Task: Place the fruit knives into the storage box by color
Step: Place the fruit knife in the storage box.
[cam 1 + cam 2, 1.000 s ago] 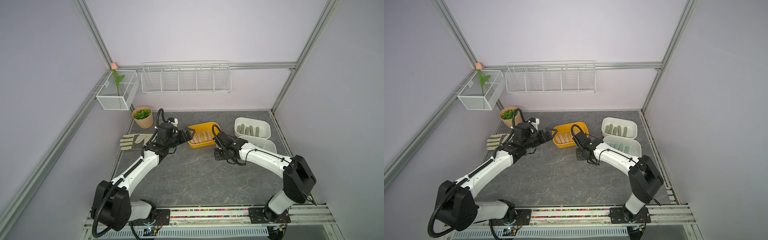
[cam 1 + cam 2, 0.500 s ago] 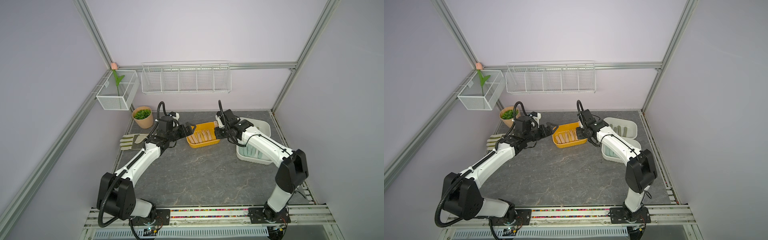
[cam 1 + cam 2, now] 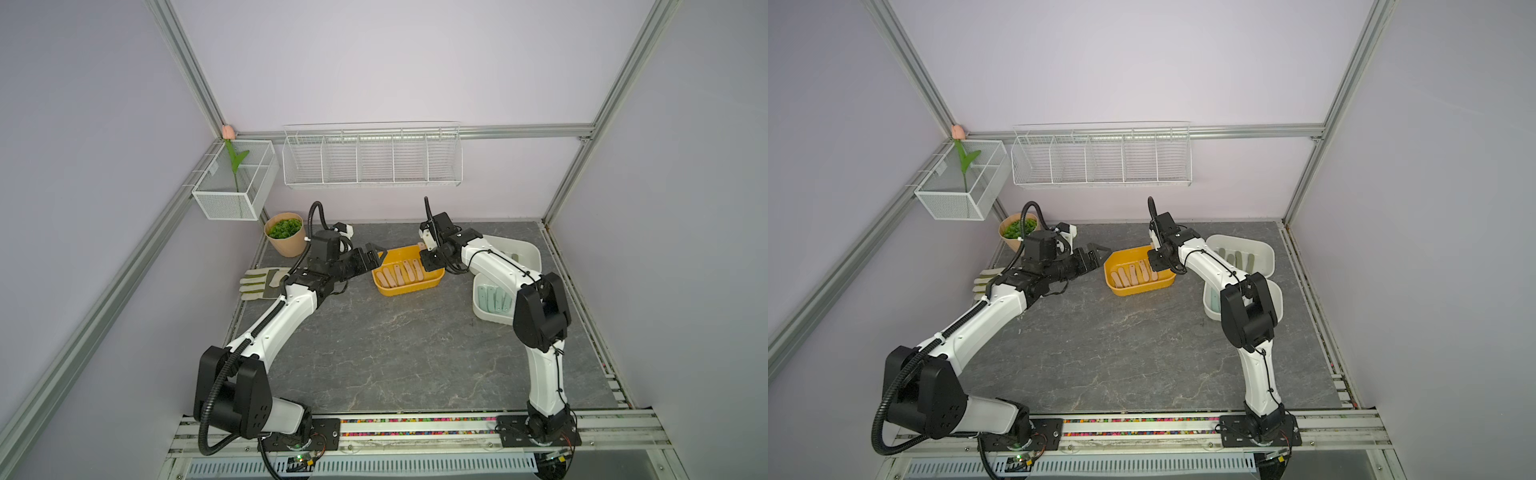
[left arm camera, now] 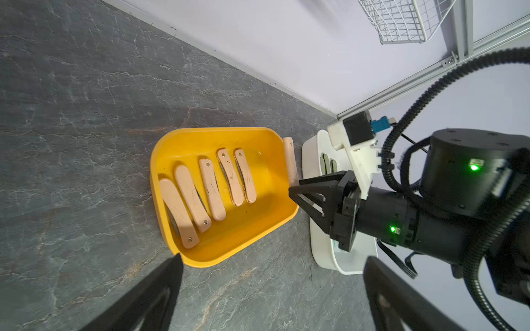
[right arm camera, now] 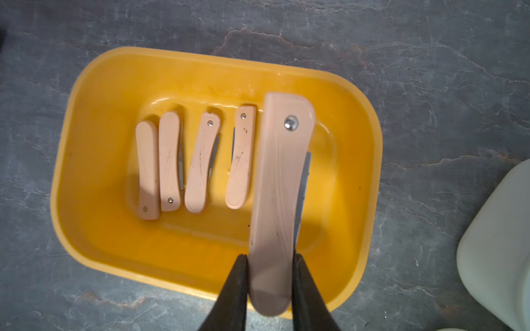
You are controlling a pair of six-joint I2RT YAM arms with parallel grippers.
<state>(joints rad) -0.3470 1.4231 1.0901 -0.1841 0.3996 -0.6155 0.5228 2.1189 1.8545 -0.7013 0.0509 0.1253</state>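
Observation:
A yellow storage box [image 3: 409, 289] [image 5: 86, 114] holds several peach-pink fruit knives [image 4: 212, 189] side by side. My right gripper [image 5: 271, 258] is shut on one more peach-pink fruit knife [image 5: 279, 186], which hangs over the box's right end [image 4: 290, 160]. My left gripper [image 3: 376, 254] [image 4: 274, 259] is open and empty, just off the box's left rim. To the right, a white box [image 3: 1262, 249] holds olive knives [image 3: 1237, 259]. A nearer white box [image 3: 490, 322] holds mint knives [image 3: 492, 297] and is partly hidden by my right arm.
A beige-and-olive glove [image 3: 264, 282] lies at the left edge under my left arm. A potted plant [image 3: 284, 237] stands in the back left corner. A wire rack [image 3: 372, 160] and a mesh basket [image 3: 235, 180] hang on the walls.
My right gripper has swung from the table in front of the yellow box up to above its right end. My left gripper has shifted slightly toward the back and stays open.

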